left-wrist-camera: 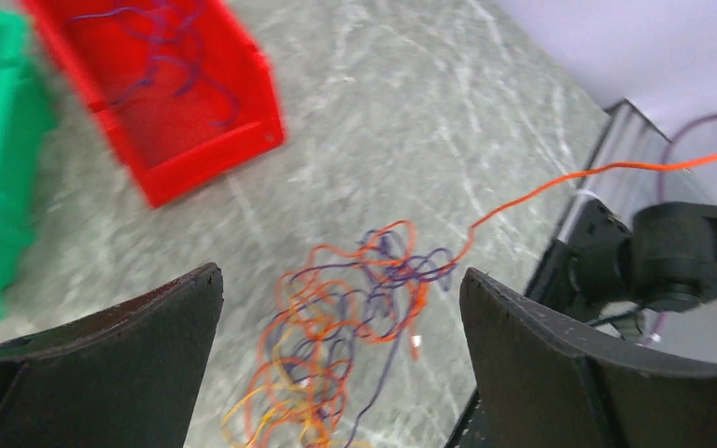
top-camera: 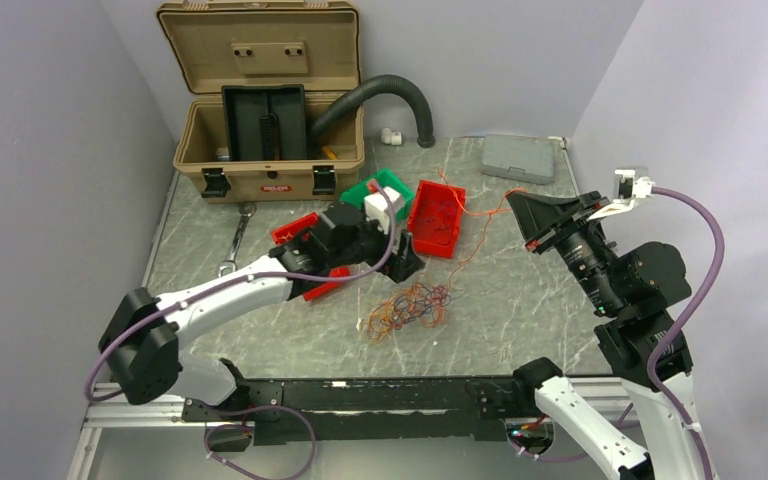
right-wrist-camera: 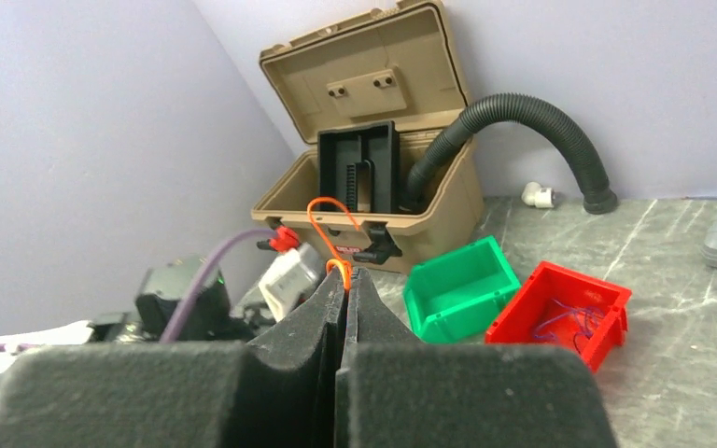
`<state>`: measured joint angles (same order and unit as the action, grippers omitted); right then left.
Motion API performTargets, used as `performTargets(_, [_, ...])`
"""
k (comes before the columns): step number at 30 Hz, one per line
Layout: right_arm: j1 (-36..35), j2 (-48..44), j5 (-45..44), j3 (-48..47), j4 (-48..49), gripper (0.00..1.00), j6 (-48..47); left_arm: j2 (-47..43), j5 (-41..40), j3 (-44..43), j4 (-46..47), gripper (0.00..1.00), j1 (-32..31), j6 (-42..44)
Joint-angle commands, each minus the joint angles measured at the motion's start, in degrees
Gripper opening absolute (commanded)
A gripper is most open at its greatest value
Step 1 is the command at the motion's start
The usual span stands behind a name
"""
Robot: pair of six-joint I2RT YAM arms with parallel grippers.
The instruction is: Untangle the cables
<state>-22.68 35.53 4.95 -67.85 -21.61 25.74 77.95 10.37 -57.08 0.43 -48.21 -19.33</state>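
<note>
The cables (top-camera: 410, 308) lie as a loose tangle of orange, yellow and dark purple strands on the marble table top. My left gripper (top-camera: 408, 265) hovers just behind the tangle. In the left wrist view it (left-wrist-camera: 341, 275) is open, its jaws wide on either side of the tangle (left-wrist-camera: 345, 327) below and holding nothing. My right gripper (top-camera: 513, 198) is raised at the right and shut on one orange strand (right-wrist-camera: 327, 219), which loops out above its tips (right-wrist-camera: 345, 273). That strand (left-wrist-camera: 569, 182) runs taut from the tangle up to the right. A red bin (top-camera: 437, 217) holds a few purple strands.
A green bin (top-camera: 385, 188) stands beside the red one. An open tan toolbox (top-camera: 260, 100) with a black corrugated hose (top-camera: 400, 95) fills the back left. A wrench (top-camera: 235, 240) lies at the left, and a grey case (top-camera: 520, 158) at the back right.
</note>
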Motion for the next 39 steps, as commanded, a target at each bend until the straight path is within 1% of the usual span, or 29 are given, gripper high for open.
performTargets(1, [0.1,-0.17,-0.47,-0.35,4.19,0.0,3.83,4.59,8.76,-2.19,13.33,0.99,-3.94,-0.91])
performTargets(4, [0.09,0.21,-1.95,-0.52,3.64,0.0,4.5,7.94,11.33,-2.11,19.67,0.99,-6.02,-0.84])
performTargets(7, [0.07,0.55,-2.35,-0.68,3.63,0.0,4.67,10.78,15.09,-1.39,27.63,0.93,-7.33,-1.17])
performTargets(8, [0.13,0.65,-2.42,-0.84,3.68,0.0,4.74,11.99,15.36,-1.8,28.14,0.91,-7.56,-1.35])
performTargets(12, [0.09,0.73,-2.39,-1.64,3.59,0.0,4.67,16.91,13.41,-5.25,25.0,0.81,-7.82,-1.41])
performTargets(13, [0.05,0.58,-2.6,-1.66,3.59,0.0,4.67,17.88,13.86,-5.49,25.78,0.75,-7.79,-1.6])
performTargets(14, [0.08,0.45,-2.89,-1.62,3.52,0.0,4.61,18.6,14.6,-5.46,26.98,0.66,-7.83,-1.97])
performTargets(15, [0.09,0.17,-3.23,-1.54,3.34,0.0,4.48,19.24,15.36,-5.49,27.94,0.5,-7.8,-2.42])
performTargets(16, [0.1,-0.11,-3.49,-1.28,3.25,0.0,4.08,19.47,15.94,-5.68,28.22,0.24,-7.77,-2.75])
performTargets(17, [0.09,-0.49,-3.91,-1.0,2.89,0.0,3.56,19.4,15.93,-5.95,27.89,0.03,-7.78,-2.81])
performTargets(18, [0.13,-0.79,-4.61,-0.53,2.25,0.0,3.03,18.48,15.32,-5.84,27.34,0.0,-7.78,-2.72])
performTargets(22, [0.14,-1.0,-9.06,2.99,-2.56,0.0,0.24,12.14,12.15,-3.82,25.24,0.0,-7.78,-0.17])
performTargets(25, [0.08,1.26,-8.8,6.75,-6.51,0.0,-0.6,8.5,11.22,-5.1,20.45,0.0,-7.78,2.29])
performTargets(26, [0.13,2.15,-7.31,8.1,-7.0,0.06,-0.75,8.0,11.76,-6.04,18.84,0.0,-7.78,2.44])
performTargets(27, [0.06,3.26,-5.83,9.16,-7.18,0.22,-0.87,7.74,12.29,-7.19,17.65,0.0,-7.79,2.32])
performTargets(28, [0.06,4.3,-4.58,10.01,-7.33,0.48,-1.13,7.59,12.9,-7.68,17.01,0.0,-7.74,1.54])
performTargets(29, [0.09,5.25,-3.2,10.44,-7.85,0.65,-1.39,7.44,13.66,-7.87,17.12,0.0,-7.63,0.0])
performTargets(30, [0.09,6.18,-2.78,10.61,-8.63,0.73,-1.85,7.15,14.67,-7.44,18.73,0.0,-7.05,-1.88])
performTargets(32, [0.09,6.28,-3.93,11.04,-10.54,0.77,-2.6,6.6,16.86,-5.81,22.54,0.0,-5.16,-7.27])
performTargets(35, [0.09,3.09,-4.76,14.54,-10.39,0.77,-3.67,5.96,19.49,-3.07,27.46,0.0,-1.14,-14.51])
performTargets(37, [0.09,0.08,-3.59,17.47,-9.48,0.75,-4.18,5.46,19.12,-2.45,27.02,0.0,0.58,-16.31])
performTargets(39, [0.09,-2.79,-2.48,20.61,-8.82,0.74,-4.29,4.8,18.07,-2.32,25.33,0.0,1.28,-16.37])
